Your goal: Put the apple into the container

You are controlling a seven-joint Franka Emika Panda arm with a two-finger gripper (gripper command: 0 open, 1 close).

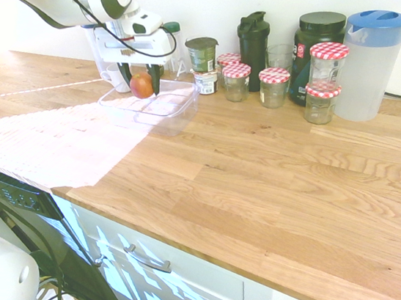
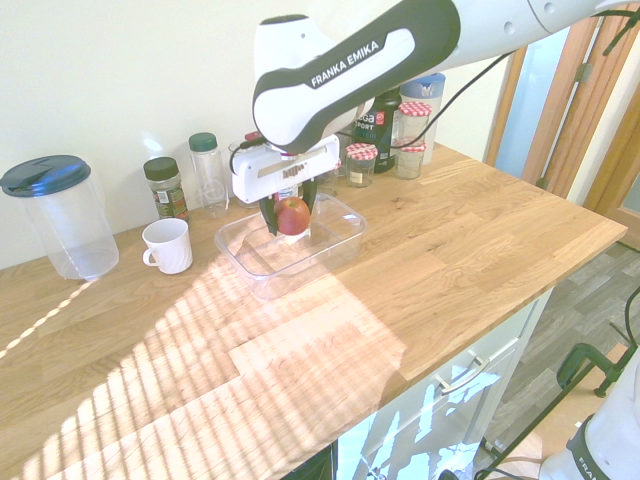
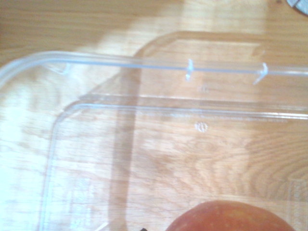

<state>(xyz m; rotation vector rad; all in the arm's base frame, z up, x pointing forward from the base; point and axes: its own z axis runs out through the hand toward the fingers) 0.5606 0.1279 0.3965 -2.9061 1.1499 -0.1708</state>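
The claw (image 2: 291, 216) is clamped on the red and yellow apple (image 2: 293, 217), with one finger on each side. The apple is up over the open top of the clear plastic tub (image 1: 181, 115). I can't tell if the bottom of the apple dips below the tub's rim. The close-up from the wrist shows the round top of the apple, with the clear tub under it.

The tub sits on the wooden counter (image 1: 261, 164). In the second outside view, a white mug (image 2: 168, 246) is just beside the tub, to its left. Farther left of the tub is a big clear pitcher with a dark blue lid (image 2: 75, 222). Behind the tub and to its left are a small jar with a dark lid (image 2: 166, 190) and a tall clear bottle with a green lid (image 2: 209, 178).

In the first outside view, a black shaker bottle (image 1: 254, 50) is to the right of the tub. Glass jars with red-checked lids (image 1: 275, 87) are on that side too, and one is on top of another. Farther right of the tub are a big black jar (image 1: 312, 46) and a cloudy pitcher with a bright blue lid (image 1: 367, 69).
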